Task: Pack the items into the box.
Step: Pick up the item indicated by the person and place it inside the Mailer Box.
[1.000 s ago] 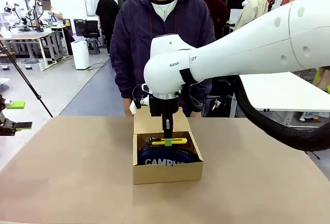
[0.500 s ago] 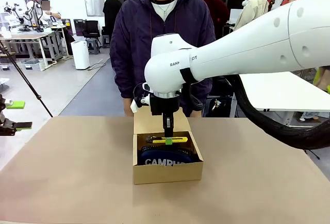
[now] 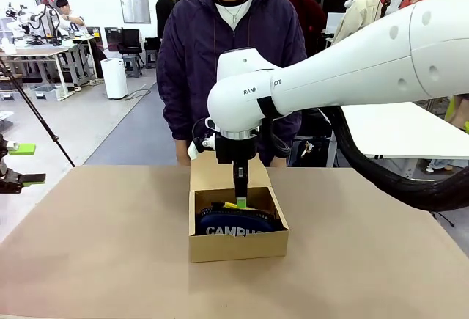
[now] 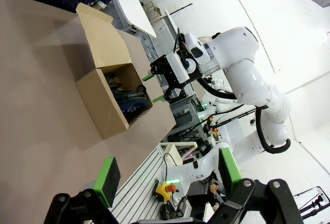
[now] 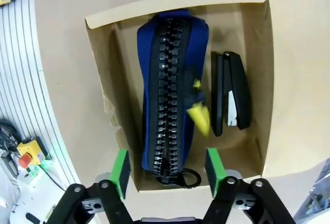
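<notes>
Right gripper (image 5: 166, 171) above box (image 5: 256, 44), jaws apart, holding nothing. Knife (image 5: 199, 115) blurred above pouch (image 5: 165, 80) in box; stapler (image 5: 234, 95) beside pouch. Left gripper (image 4: 166, 174) wide open, empty.

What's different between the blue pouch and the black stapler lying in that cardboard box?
The pouch is navy blue with a black zipper along its top; the stapler is mostly black. The pouch is far longer and wider, taking up most of the box; the stapler is slim, tucked between the pouch and one box wall. Both lie inside the box, side by side and parallel.
</notes>
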